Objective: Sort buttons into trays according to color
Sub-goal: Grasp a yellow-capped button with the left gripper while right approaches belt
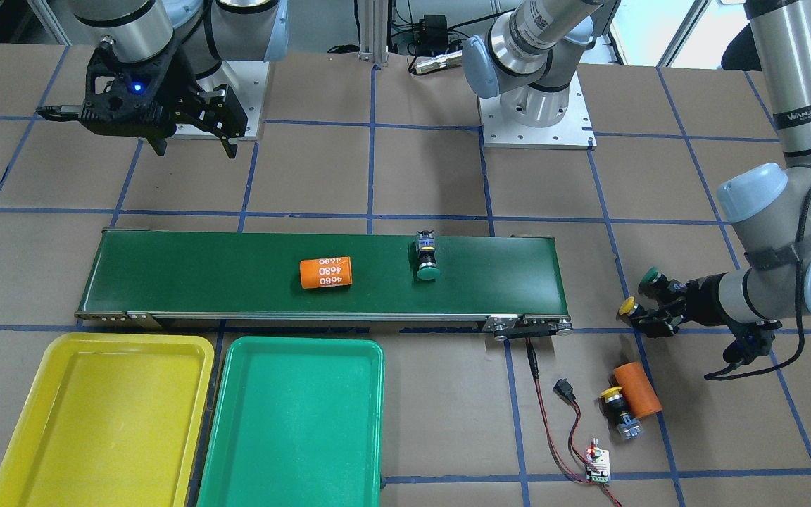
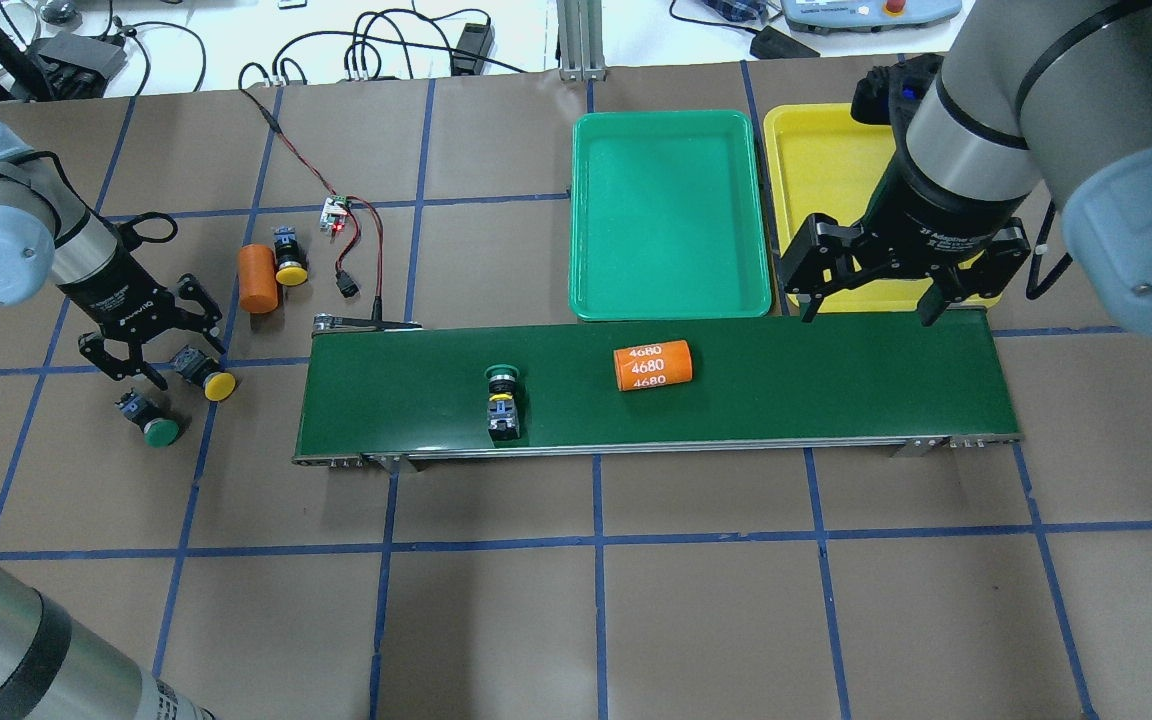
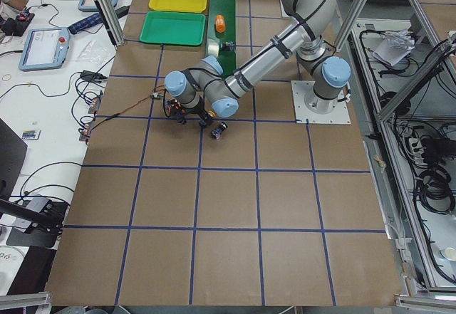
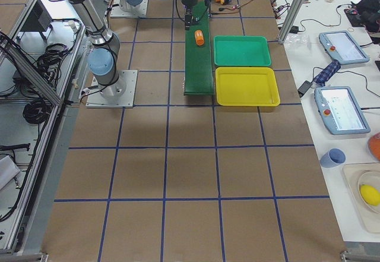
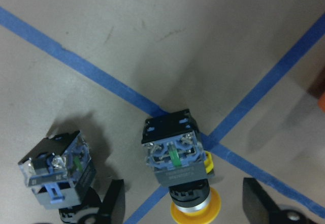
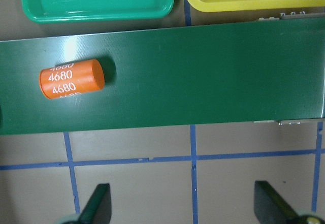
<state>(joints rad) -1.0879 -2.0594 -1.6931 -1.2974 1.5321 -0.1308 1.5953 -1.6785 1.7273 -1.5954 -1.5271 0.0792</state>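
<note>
The left end effector (image 5: 185, 203) hangs wide open over a yellow button (image 5: 177, 163) on the bench (image 5: 152, 31), bottom middle. Its finger (image 5: 114, 201) may bump the green button (image 5: 57, 172) beside it. The right end effector (image 2: 870, 312) is wide too.

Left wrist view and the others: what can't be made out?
- Left wrist view: cap colour of the leftmost black-bodied push-button; cut off by the bottom edge.
- Overhead view: right part of the bright yellow plastic tray; the right arm covers it.
- Exterior right view: loose buttons beyond the long dark-green conveyor belt; too small.
</note>
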